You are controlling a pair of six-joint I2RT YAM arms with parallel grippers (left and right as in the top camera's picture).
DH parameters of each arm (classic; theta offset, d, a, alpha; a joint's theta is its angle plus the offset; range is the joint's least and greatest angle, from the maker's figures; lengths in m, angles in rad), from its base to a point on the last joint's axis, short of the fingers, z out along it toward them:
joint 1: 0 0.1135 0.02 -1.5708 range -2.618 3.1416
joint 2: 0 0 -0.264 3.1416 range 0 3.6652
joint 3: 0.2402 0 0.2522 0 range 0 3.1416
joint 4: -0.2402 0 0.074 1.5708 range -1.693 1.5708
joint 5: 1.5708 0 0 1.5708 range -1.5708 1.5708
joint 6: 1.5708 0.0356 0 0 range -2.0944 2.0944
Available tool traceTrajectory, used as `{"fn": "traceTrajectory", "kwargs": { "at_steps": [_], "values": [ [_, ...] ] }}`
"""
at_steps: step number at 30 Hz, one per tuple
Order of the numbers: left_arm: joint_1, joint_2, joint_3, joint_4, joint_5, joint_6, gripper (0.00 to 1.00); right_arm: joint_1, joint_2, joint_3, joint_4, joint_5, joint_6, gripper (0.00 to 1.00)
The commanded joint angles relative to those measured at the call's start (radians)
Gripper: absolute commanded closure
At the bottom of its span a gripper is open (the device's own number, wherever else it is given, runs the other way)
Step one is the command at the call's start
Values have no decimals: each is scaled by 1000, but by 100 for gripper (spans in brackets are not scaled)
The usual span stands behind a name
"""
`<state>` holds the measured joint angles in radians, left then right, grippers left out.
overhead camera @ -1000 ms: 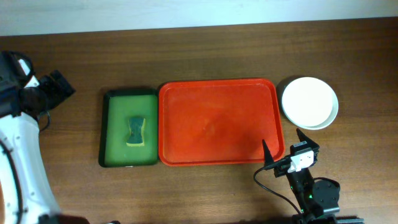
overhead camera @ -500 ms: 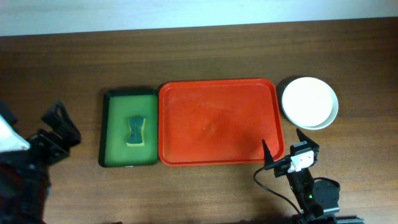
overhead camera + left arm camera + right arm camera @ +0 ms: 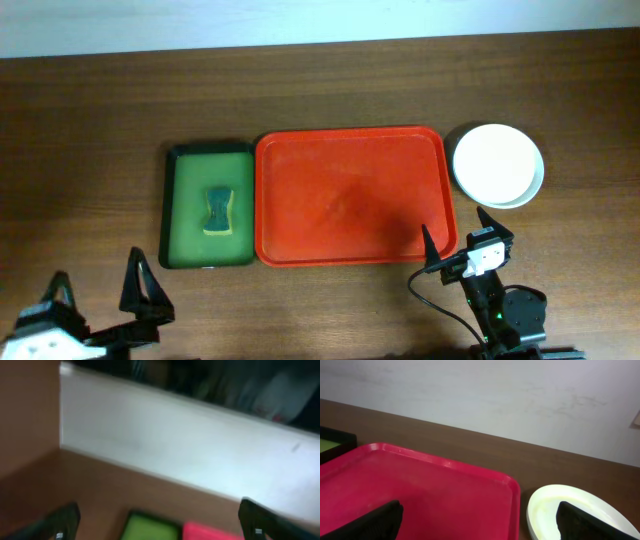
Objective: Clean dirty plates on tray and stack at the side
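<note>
Since nothing lies between its fingers, the left gripper [image 3: 98, 268] at the near left corner of the table [image 3: 90, 110] has its claw spread wide and empty, well apart from everything else. Its wrist view is blurred but shows both fingers far apart. To its right and farther off sits the green tray [image 3: 190, 180], with the sponge [image 3: 218, 211] lying flat in the middle of it. That looks like the sponge's resting place, where either arm could reach it for wiping. Touching the green tray's right side is the red tray [image 3: 350, 200], whose whole floor is bare, with no plate on it. Near its near right corner the right gripper [image 3: 458, 236] hovers low, its claw likewise spread and gripping nothing; one finger overlaps the tray's rim from above. Just right of the red tray, on the bare wood, the plates [image 3: 497, 163] sit as one neat stack with the cream-white one on top. A second rim peeks out beneath it, though the count cannot be told. With the tray bare and the stack set aside, the job looks done, and only the right arm seems parked at the near edge, while the left is still moving.
</note>
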<state>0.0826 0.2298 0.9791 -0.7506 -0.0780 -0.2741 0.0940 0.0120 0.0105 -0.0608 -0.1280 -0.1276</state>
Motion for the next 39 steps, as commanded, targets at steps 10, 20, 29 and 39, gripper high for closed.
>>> {"fn": "traceTrajectory", "kwargs": {
  "at_steps": [10,20,29,39],
  "values": [
    [-98,-224,-636,851,127,-2,1,-5,-8,-5,-7,6,1,2],
    [-101,-224,-968,1071,127,-2,1,-5,-8,-5,-7,6,1,2],
    [-101,-224,-969,668,116,114,1,-5,-8,-5,-7,6,1,2],
    [-101,-224,-969,668,108,186,1,-5,-8,-5,-7,6,1,2]
  ]
}}
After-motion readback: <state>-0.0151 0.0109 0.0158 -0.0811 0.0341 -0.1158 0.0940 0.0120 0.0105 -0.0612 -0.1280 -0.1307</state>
